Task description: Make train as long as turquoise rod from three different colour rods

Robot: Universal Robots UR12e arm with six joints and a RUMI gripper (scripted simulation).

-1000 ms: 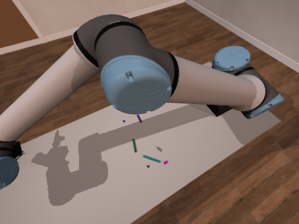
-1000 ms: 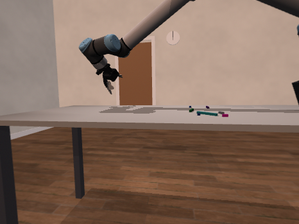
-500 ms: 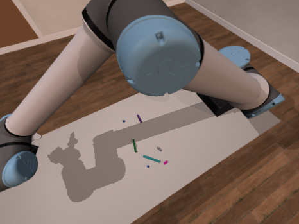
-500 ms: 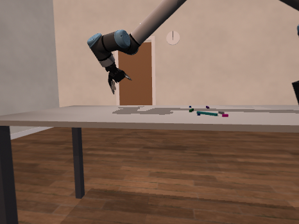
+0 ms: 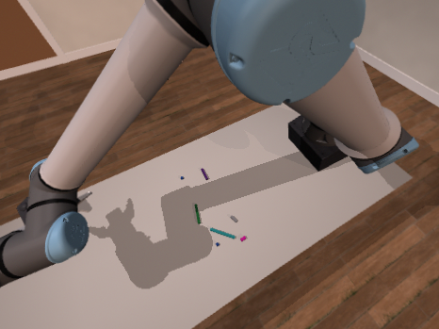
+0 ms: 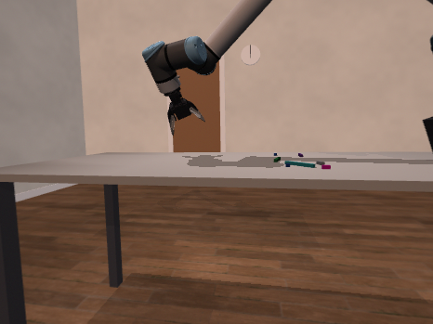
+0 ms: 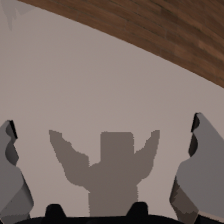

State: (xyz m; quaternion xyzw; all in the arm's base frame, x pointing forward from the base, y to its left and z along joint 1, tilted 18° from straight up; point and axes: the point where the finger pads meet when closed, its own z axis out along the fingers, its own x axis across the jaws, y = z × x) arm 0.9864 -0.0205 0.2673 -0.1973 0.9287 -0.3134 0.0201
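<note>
The turquoise rod (image 5: 222, 233) (image 6: 300, 164) lies flat. The green rod (image 5: 198, 214) (image 6: 277, 160) lies to its upper left in the top view, the grey rod (image 5: 234, 219) (image 6: 321, 162) above it, the magenta rod (image 5: 243, 238) (image 6: 326, 167) near its right end. One blue rod (image 5: 218, 244) (image 6: 287, 165) lies just below it; another blue rod (image 5: 182, 177) (image 6: 275, 154) lies farther back, near the purple rod (image 5: 204, 173) (image 6: 300, 155). All lie apart. My gripper (image 6: 188, 127) (image 7: 103, 118) is open and empty, high above the table, well left of the rods in the exterior view.
The pale table (image 5: 283, 203) (image 6: 139, 174) bears all the rods. The arm's shadow falls across it, over part of the green rod's surroundings. In the wrist view the table's edge runs across the upper right, with wooden floor (image 7: 170, 30) beyond. No rods show there.
</note>
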